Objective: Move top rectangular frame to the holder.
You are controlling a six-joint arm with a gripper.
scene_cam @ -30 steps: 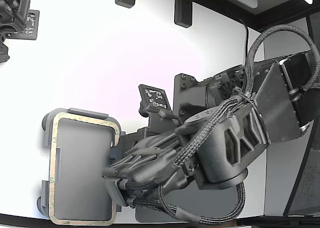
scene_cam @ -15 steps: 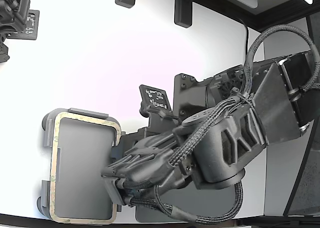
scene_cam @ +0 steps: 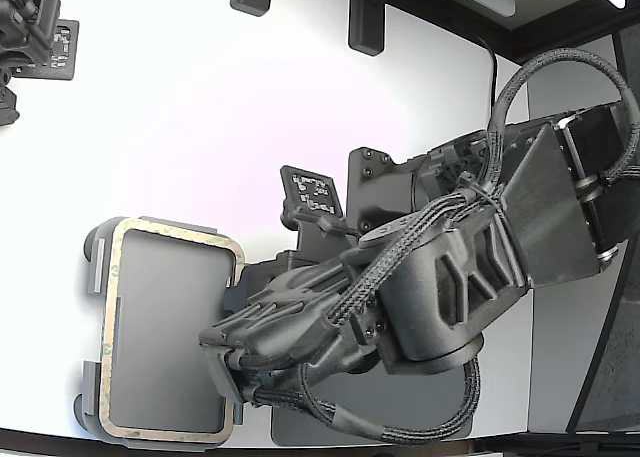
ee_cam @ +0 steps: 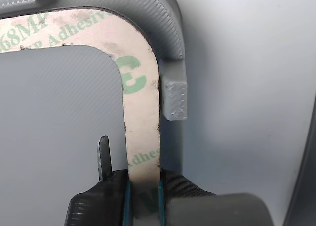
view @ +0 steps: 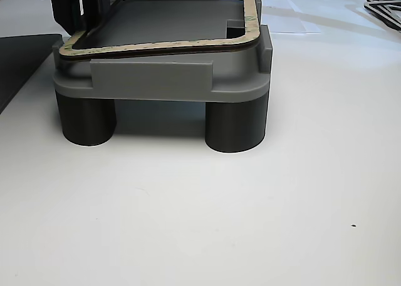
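Observation:
The top rectangular frame (scene_cam: 108,327), a thin tan strip with green print, lies over the light grey holder (scene_cam: 92,247) at the exterior view's lower left. My gripper (scene_cam: 226,375) is at the frame's long side nearest the arm. In the wrist view the frame (ee_cam: 141,112) runs between my two dark fingertips (ee_cam: 183,190), which are shut on it, beside a raised tab of the holder (ee_cam: 175,100). In the other view the frame (view: 156,46) rests along the top of the holder (view: 150,81), which stands on dark round legs.
A dark grey mat (view: 19,61) lies beside the holder, partly under my arm. A second arm's gripper (scene_cam: 30,27) sits at the exterior view's top left. Black fixtures (scene_cam: 365,22) stand at the far table edge. A black outline part (view: 385,7) lies farther off.
The frame has shifted slightly up the exterior picture over the holder, and my wrist has swung a little with it. The grip on the frame is unchanged.

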